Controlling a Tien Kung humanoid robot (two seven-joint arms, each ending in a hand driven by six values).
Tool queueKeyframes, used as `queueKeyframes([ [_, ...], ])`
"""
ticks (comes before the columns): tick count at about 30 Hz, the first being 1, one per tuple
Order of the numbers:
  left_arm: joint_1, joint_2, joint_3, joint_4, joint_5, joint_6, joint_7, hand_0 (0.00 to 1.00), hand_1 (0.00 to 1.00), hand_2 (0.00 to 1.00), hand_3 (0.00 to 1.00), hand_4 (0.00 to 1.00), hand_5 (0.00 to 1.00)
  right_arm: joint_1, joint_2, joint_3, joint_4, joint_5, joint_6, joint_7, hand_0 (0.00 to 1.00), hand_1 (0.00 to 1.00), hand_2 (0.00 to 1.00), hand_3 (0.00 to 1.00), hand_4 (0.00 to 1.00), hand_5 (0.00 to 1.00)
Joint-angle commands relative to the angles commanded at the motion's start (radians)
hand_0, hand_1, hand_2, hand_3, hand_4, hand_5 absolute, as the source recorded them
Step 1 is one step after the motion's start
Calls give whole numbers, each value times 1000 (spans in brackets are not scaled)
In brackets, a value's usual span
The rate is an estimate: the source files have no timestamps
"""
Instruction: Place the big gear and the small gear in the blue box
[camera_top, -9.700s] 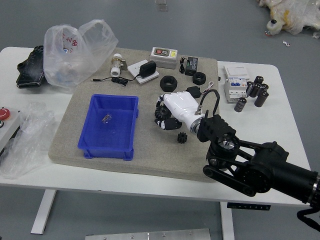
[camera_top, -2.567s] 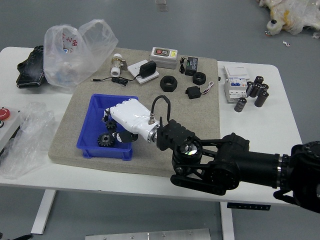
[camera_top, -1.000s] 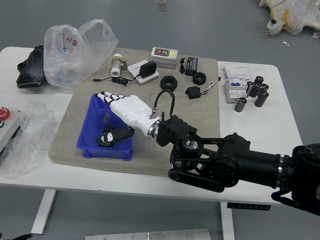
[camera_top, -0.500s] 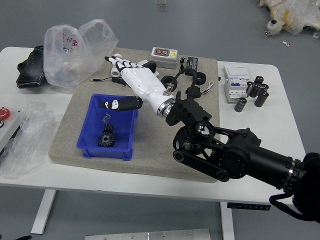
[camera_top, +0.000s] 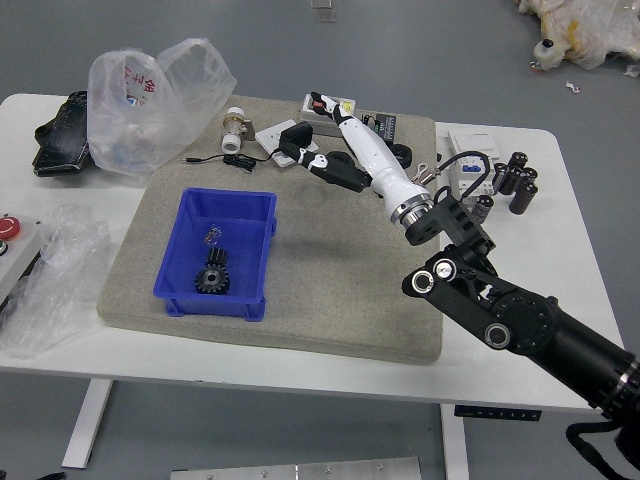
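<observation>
The right hand (camera_top: 370, 155) is open, thumb held away from the other fingers, and there's nothing in its grip. It hangs over the far part of the grey mat (camera_top: 330, 270). Its fingertips overlap the grey device (camera_top: 345, 106) and its thumb tip lies across the black adapter (camera_top: 297, 137), but whether either is touched I can't tell. At the near left corner, just a dark bit of the left hand (camera_top: 48, 476) shows; I can't make out its state.

As for the count, I make it two gears, both in the one blue box (camera_top: 181, 232) on the left of the mat. The big gear (camera_top: 212, 281) lies toward the near end, its toothed face up; the small gear (camera_top: 217, 256) is right beside it, on the far side. One little metal piece (camera_top: 212, 236) sits farther up in the same box.

I see two black rings (camera_top: 402, 155) at the far side, one partly behind the hand. There's one white fitting (camera_top: 233, 130) near the far left. On the right stand one white box (camera_top: 478, 185) and several dark cylinders (camera_top: 522, 197), too bunched to count surely. Left of the mat are two clear plastic bags (camera_top: 140, 110), one black pouch (camera_top: 62, 140) and one red button (camera_top: 8, 228).
</observation>
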Motion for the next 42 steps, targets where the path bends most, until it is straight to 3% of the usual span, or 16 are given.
queueKeyframes([
  [8,5,3,11,5,-8,-2,-11,622,575,563,630,681,530,-194,-122,110,129,54,1,88,844,838,809,842,989,855],
  [12,6,5,8,6,-2,-4,-12,622,575,563,632,681,529,-285,-144,142,166,138,17,155,831,836,806,827,976,852],
  [15,5,7,6,6,3,-6,-12,622,575,563,632,681,529,-342,-148,163,188,238,59,218,831,836,806,827,976,852],
  [16,4,7,5,6,5,-6,-12,622,574,562,633,684,527,-350,-148,163,192,273,76,237,791,783,766,782,973,863],
  [22,1,10,2,6,11,-8,-12,622,574,562,633,684,527,-378,-145,161,218,484,171,328,791,783,766,782,973,863],
  [23,1,11,2,6,11,-8,-12,622,574,563,633,685,526,-380,-143,165,224,519,181,336,760,754,760,765,995,925],
  [24,3,11,2,6,11,-7,-11,622,574,563,633,685,526,-382,-143,172,231,550,188,340,760,754,760,765,995,925],
  [30,10,8,4,5,4,-4,-8,622,576,564,635,686,525,-366,-152,195,246,689,199,328,767,757,767,770,995,933],
  [35,14,4,11,5,-16,1,-17,626,609,588,641,689,525,-330,-153,214,195,702,204,295,811,787,801,788,998,957],
  [39,20,9,6,5,-22,22,-68,626,609,588,641,689,525,-309,-157,237,156,718,214,277,811,787,801,788,998,957],
  [40,23,11,7,5,-28,28,-90,690,725,720,738,710,528,-306,-158,243,147,729,219,274,909,860,868,861,998,998],
  [42,33,17,6,6,-35,33,-133,690,725,720,738,710,528,-302,-158,254,136,749,229,269,909,860,868,861,998,998],
])
